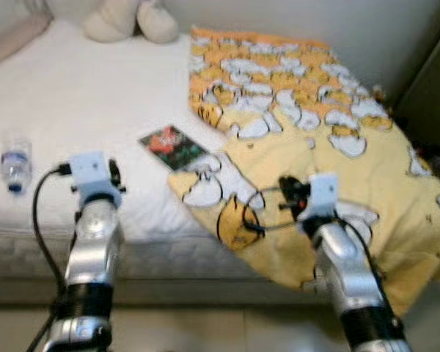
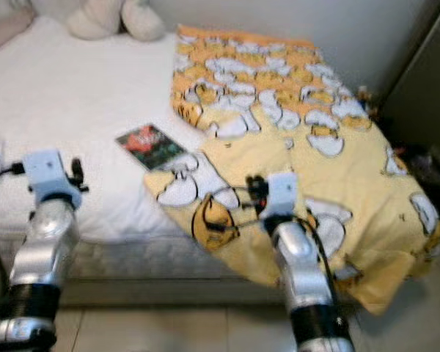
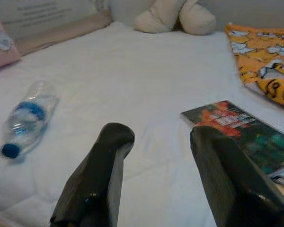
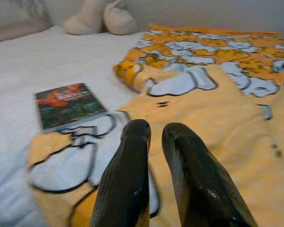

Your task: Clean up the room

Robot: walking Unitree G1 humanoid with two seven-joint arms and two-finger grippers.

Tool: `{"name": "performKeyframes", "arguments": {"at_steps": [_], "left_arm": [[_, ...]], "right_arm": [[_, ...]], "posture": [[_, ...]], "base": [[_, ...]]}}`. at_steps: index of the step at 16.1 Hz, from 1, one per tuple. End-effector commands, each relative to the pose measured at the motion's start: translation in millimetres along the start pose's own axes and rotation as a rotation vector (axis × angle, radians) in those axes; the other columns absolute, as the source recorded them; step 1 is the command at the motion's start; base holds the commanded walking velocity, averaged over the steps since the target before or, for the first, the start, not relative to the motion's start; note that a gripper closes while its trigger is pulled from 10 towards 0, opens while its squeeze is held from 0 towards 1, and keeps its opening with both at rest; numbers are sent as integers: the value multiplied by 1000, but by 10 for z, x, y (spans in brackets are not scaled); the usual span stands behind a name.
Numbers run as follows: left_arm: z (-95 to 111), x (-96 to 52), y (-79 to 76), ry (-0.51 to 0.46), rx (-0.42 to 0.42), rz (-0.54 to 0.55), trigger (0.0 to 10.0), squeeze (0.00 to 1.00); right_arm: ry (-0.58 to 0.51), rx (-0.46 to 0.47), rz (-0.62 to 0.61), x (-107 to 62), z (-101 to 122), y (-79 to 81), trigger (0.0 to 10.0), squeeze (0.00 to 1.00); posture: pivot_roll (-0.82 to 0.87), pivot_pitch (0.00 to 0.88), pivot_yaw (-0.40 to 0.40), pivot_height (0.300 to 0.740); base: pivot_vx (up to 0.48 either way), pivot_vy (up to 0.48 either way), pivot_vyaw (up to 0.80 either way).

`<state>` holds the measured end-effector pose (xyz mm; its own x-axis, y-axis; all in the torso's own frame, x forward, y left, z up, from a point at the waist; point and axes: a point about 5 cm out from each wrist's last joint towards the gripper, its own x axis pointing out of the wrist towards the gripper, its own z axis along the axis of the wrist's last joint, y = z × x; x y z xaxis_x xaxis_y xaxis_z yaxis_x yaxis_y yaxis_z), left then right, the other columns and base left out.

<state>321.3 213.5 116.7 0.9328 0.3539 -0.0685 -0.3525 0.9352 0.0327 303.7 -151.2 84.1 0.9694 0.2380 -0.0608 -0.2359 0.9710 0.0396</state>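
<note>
A: What is seen at the left of the bed (image 1: pixel 95 103)?

B: A plastic water bottle (image 1: pixel 15 163) with a blue cap is laid on its side on the white sheet, near the mattress edge. The left end effector (image 3: pixel 156 142) is held well above the sheet, its two black fingers spread apart and nothing gripped. It is aimed between the bottle and a book (image 1: pixel 173 147), so it is judged that either could be picked next.

A: And in the middle?

B: The book is laid flat, cover up, with its near edge lying at the edge of a yellow blanket (image 1: pixel 337 161) printed with cartoon figures. At the head of the bed a cream plush toy (image 1: pixel 128 18) is propped by the wall, probably left there as bedding.

A: The right side?

B: The blanket is spread crookedly, draped over the bed's corner and hanging off the front edge. The right end effector (image 4: pixel 154 137) is poised over its near part, fingers drawn almost together with only a thin gap and nothing seen between them.

A: What cannot be made out?

B: The plush toy is cut off at the top, the book's title is too blurred to be read, and a dark clutter beyond the blanket at far right cannot be identified.
</note>
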Motion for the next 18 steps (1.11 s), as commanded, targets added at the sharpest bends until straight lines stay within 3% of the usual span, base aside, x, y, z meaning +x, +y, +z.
{"name": "performKeyframes", "arguments": {"at_steps": [1, 8, 10, 15, 18], "left_arm": [[19, -23, -120, -9, -4, -50, 10000, 0], [21, -1, -104, -19, -3, -95, 10000, 0], [29, 16, -82, -19, 10, -103, 10000, 0], [23, 45, -128, -12, 41, -159, 10000, 0], [12, 41, -166, -2, 52, -172, 10000, 0]], "right_arm": [[-12, -9, -49, -44, 36, -148, 10000, 310], [-7, -19, -45, -45, 25, -125, 10000, 286], [-4, -20, -39, -50, 14, -103, 10000, 298], [0, -18, -28, -73, -13, -46, 10000, 310], [1, -19, -31, -96, -21, -46, 10000, 302]], "posture": [[-38, 0, -54, 740], [-30, 0, -57, 740], [-26, 0, -56, 740], [-30, 0, -53, 740], [-38, 0, -48, 740]], "base": [[480, 0, 763], [473, 0, 107], [0, 480, 0], [0, 479, -626], [0, 0, 0]]}}
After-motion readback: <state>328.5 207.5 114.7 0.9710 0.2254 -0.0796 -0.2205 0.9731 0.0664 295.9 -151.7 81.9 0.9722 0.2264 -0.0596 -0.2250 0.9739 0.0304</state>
